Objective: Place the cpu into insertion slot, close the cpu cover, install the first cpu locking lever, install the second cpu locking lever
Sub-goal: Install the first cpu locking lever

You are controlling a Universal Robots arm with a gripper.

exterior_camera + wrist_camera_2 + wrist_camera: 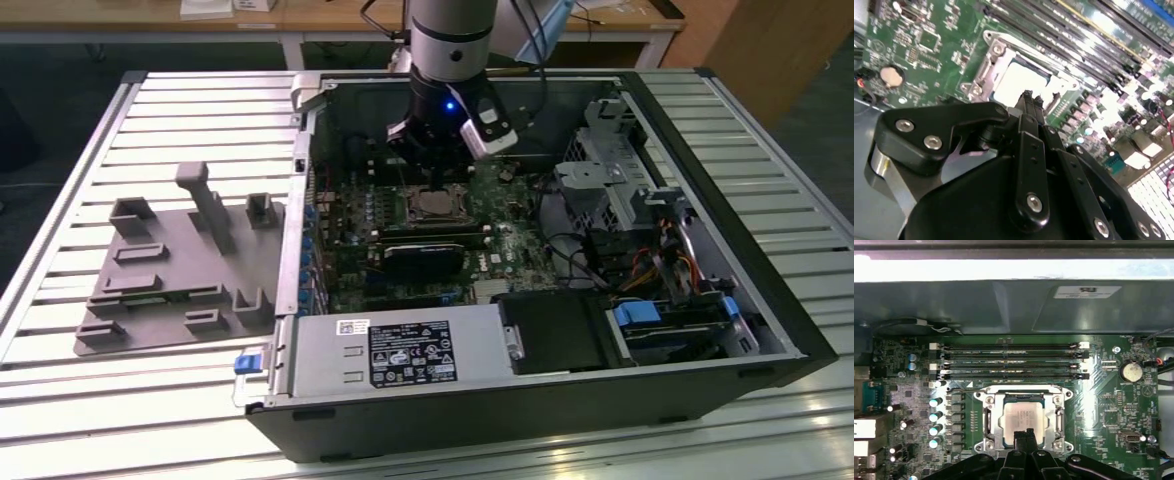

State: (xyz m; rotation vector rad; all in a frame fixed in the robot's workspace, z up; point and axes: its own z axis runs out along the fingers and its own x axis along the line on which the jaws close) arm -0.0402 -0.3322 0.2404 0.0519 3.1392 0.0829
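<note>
A grey moulded fixture plate [147, 300] lies between the black metal computer case [534, 410] and the silver slatted table's [200, 110] edge at the exterior view's left. The silver-topped cpu [1024, 416] sits in the silver-rimmed insertion slot [988, 415].

Robotics lab or automation test cell. Evidence:
- industrial robot arm [450, 40] reaching down into an open desktop PC case [534, 410] that lies on its side, with the motherboard [1114, 410] exposed
- the case sits on a counter [160, 110] built from ribbed aluminium profile slats, machine-bench style
- on the same counter, at the exterior view's left, just beside the case: a grey fixture plate [160, 290] with upright blocks and pockets
- behind the counter: light wooden desks [134, 18], a wooden panel [787, 50] at the exterior view's right and a dark floor [40, 90]

Hardware bench plus arm says lab, not a home or shop
</note>
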